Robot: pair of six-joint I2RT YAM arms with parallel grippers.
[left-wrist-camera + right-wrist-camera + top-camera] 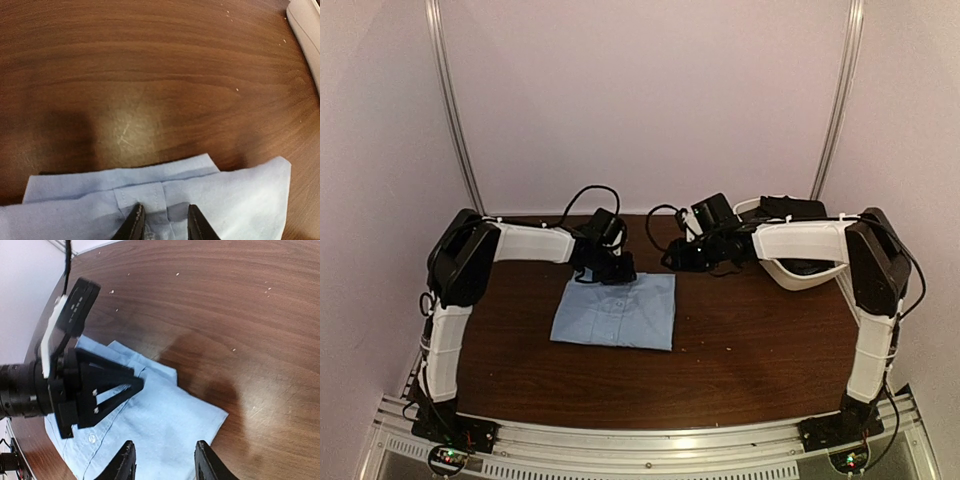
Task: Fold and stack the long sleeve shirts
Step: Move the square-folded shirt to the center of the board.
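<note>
Left fingers (134, 224) over folded light-blue shirt (235, 195)

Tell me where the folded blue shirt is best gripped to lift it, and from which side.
The shirt lies flat as a folded rectangle on the table, so only an edge offers something to pinch. Probably best is the far edge at the collar, where the layers look thickest, coming from above. The left gripper hangs open over it.

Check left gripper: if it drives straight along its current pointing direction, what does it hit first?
The light blue shirt: the left gripper aims its open fingertips at the collar band near the far edge. The gap above the cloth is unclear; it may be touching. The table lies directly beneath.
</note>
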